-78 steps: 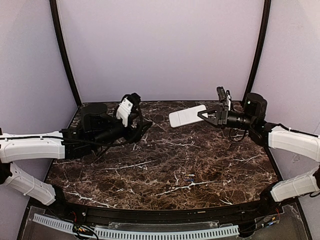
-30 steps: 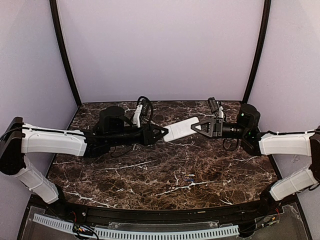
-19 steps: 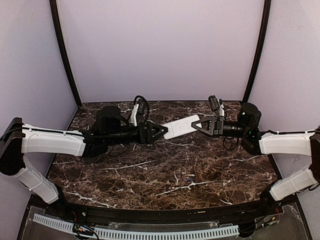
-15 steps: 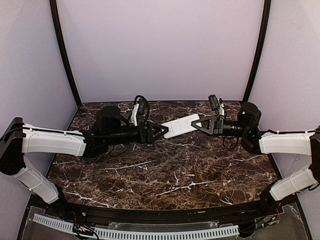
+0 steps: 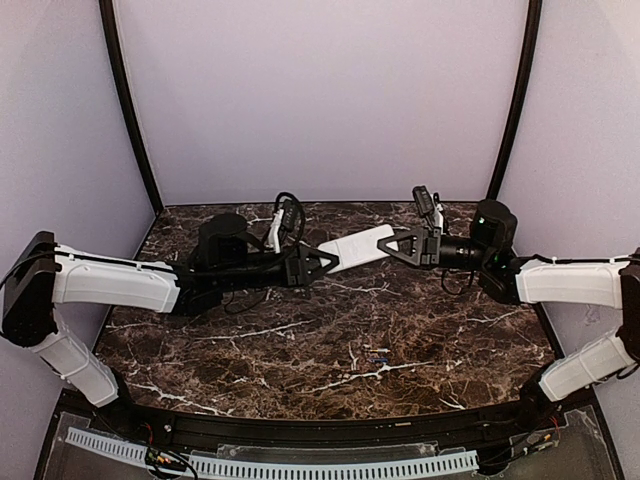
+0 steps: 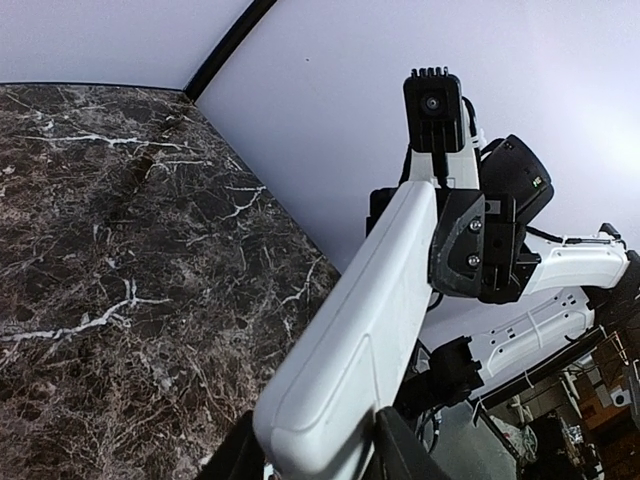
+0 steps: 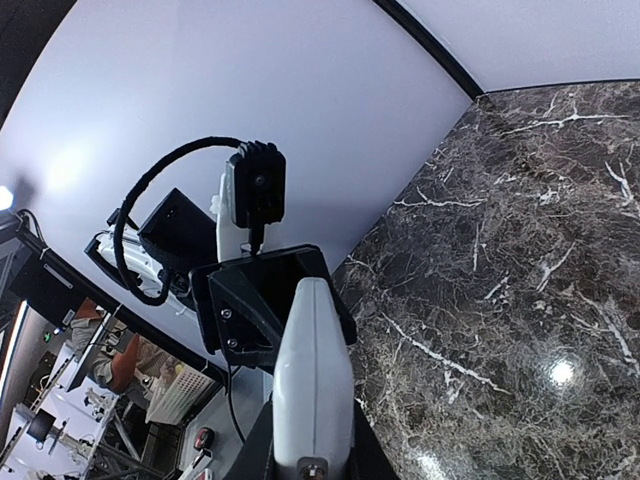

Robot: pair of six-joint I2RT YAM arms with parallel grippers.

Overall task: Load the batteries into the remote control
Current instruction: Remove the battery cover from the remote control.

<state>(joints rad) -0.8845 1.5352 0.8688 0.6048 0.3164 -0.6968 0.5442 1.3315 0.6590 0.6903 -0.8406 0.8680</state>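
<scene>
Top external shows the remote (image 5: pixel 357 247) held above the table (image 5: pixel 250 340), left gripper (image 5: pixel 322 262) closing around one end and right gripper (image 5: pixel 392 245) clamped on the other (a handover, I'd judge); batteries (image 5: pixel 377 354) lie loose nearer the front, so one gripper must let go cleanly next

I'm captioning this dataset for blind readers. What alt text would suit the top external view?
Two robot arms have a small white rectangular remote control in the air between them, left hand closing around one end, right hand holding the other, above a dark marble table. Tiny dark batteries lie on the table nearer the front.
</scene>
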